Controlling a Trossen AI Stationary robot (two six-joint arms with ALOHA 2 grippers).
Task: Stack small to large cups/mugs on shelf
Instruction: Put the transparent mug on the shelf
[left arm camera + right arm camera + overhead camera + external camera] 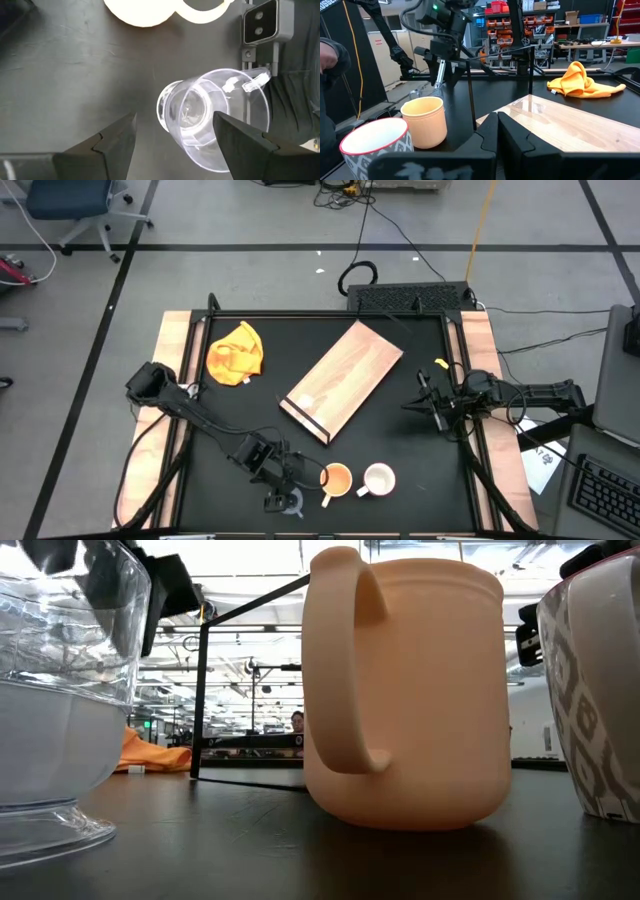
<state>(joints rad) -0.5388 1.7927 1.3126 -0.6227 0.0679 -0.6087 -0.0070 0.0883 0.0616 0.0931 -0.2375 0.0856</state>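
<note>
Three cups stand upright in a row near the table's front edge: a tiny clear glass cup (284, 502) (200, 120), a yellow-orange mug (336, 478) (410, 690) and a white patterned mug (379, 478) (600, 690). My left gripper (286, 483) (175, 117) hangs open just above the glass cup, pointing steeply down, one finger over its mouth and the other outside it; I see no touch. The shelf (341, 380), a light wooden board, lies flat and slantwise mid-table. My right gripper (420, 402) (497, 131) waits shut at the right edge.
A crumpled yellow cloth (236, 352) lies at the far left of the table. Upright black frame posts (470, 95) stand at one end of the shelf. The bare black tabletop (240, 415) lies between the shelf and the cups.
</note>
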